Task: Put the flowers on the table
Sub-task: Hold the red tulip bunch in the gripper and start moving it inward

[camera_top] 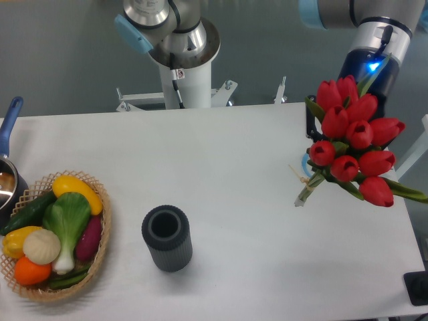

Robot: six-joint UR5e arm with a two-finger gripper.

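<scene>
Jaws hidden behind flowers (353, 137), stems angled toward table (227, 167)

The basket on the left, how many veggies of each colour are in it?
Basket, by colour:
Yellow: 2
Green: 3
White: 1
Orange: 1
Purple: 1
Total: 8

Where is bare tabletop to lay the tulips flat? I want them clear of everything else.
Bare: the table between the dark ribbed cup and the flowers, plus the near-right stretch. Crowded: the left edge, with the vegetable basket and pot.
</scene>
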